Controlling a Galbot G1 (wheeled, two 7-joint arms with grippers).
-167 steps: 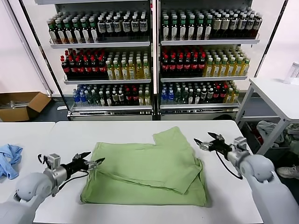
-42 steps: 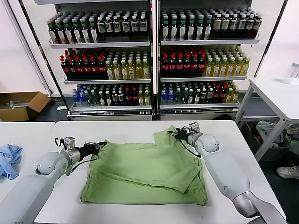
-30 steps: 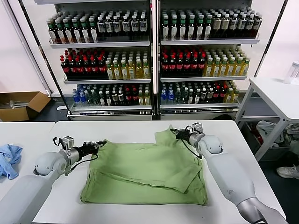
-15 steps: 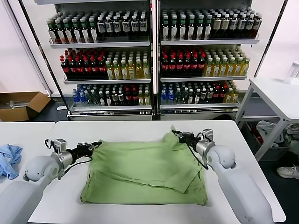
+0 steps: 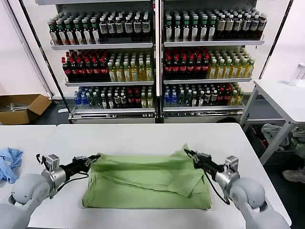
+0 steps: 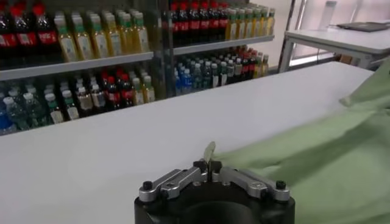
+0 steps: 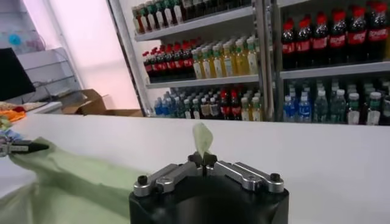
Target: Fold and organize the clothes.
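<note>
Polo shirt (image 5: pixel 147 183) far edge lifted, left pincer (image 5: pixel 93 158) and right pincer (image 5: pixel 189 153) each clamped on a corner

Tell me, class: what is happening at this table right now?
A two-armed robot is folding a light green shirt on a white table. The left gripper pinches the shirt's far left corner, and the right gripper pinches its far right corner. Both corners are lifted off the table, with the far edge stretched between them.
</note>
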